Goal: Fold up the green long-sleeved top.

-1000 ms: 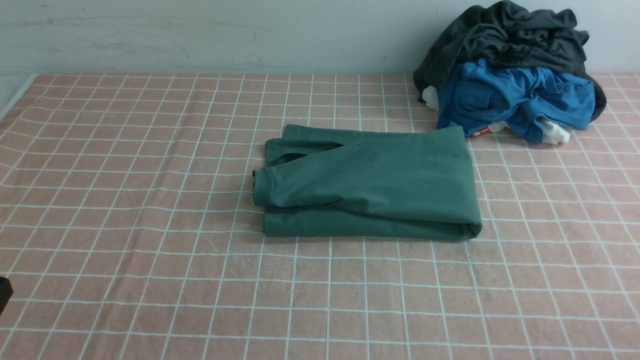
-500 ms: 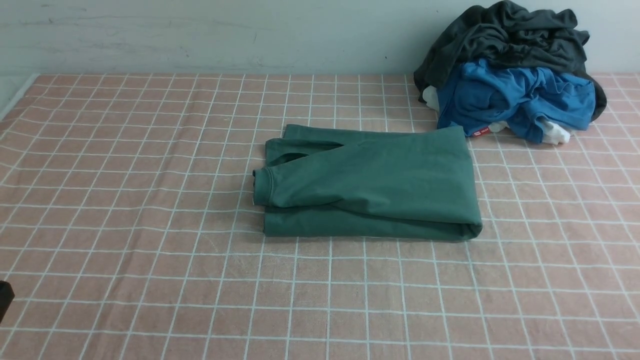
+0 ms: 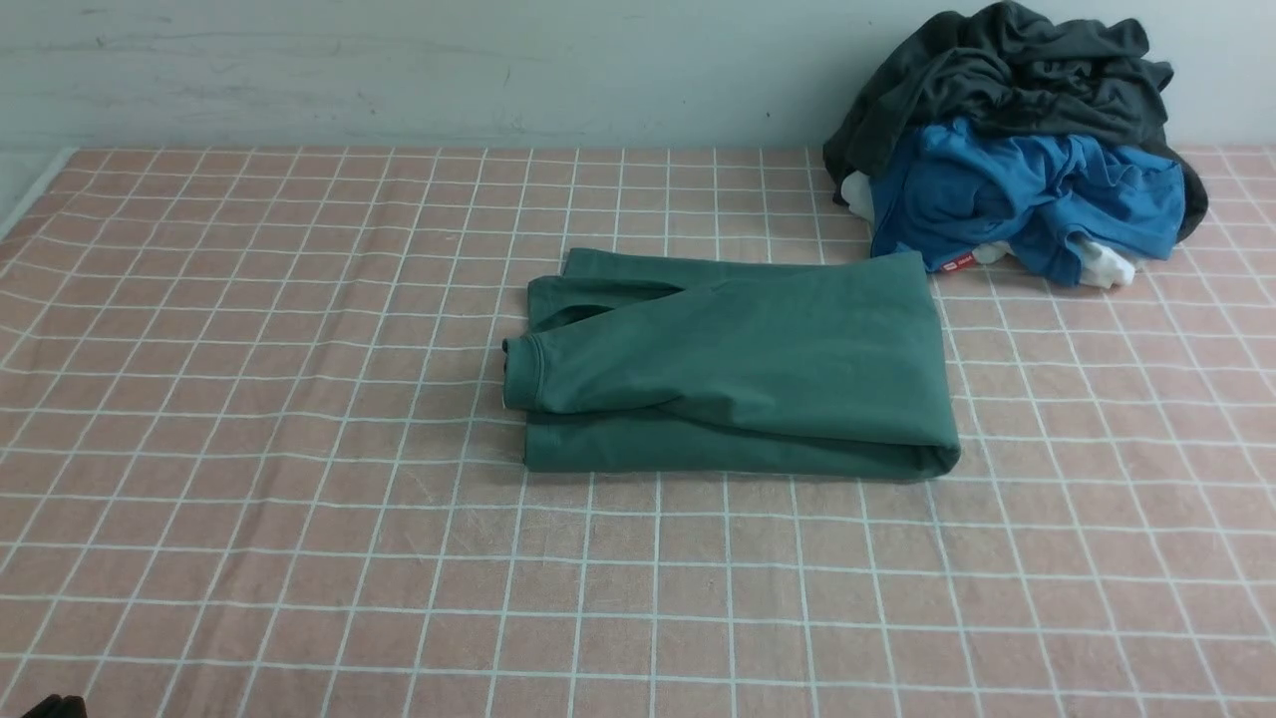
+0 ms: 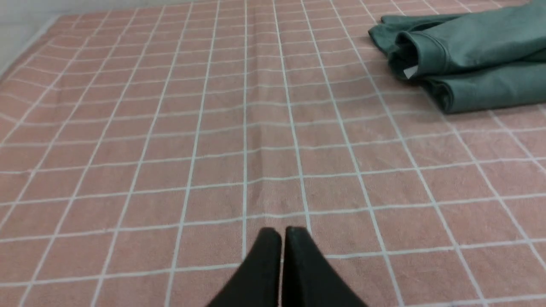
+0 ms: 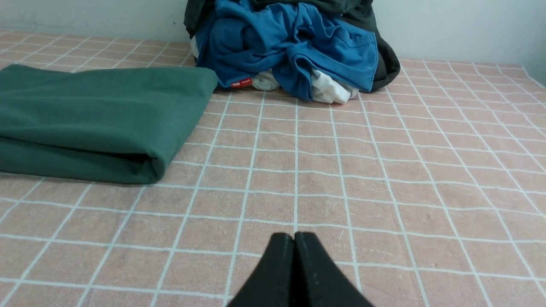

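The green long-sleeved top lies folded into a compact rectangle in the middle of the table, a ribbed cuff on its left edge. It also shows in the left wrist view and in the right wrist view. My left gripper is shut and empty, low over bare cloth well short of the top. My right gripper is shut and empty, over bare cloth to the right of the top. In the front view only a dark tip of the left arm shows at the bottom left corner.
A pile of a dark charcoal-grey garment and a bright blue garment lies at the back right against the wall, close to the top's far right corner. The pink checked tablecloth covers the table. The table's left edge shows at the back left.
The dark tip of the left arm at the left edge of the front view has dropped lower, almost out of the picture. The top has not moved.
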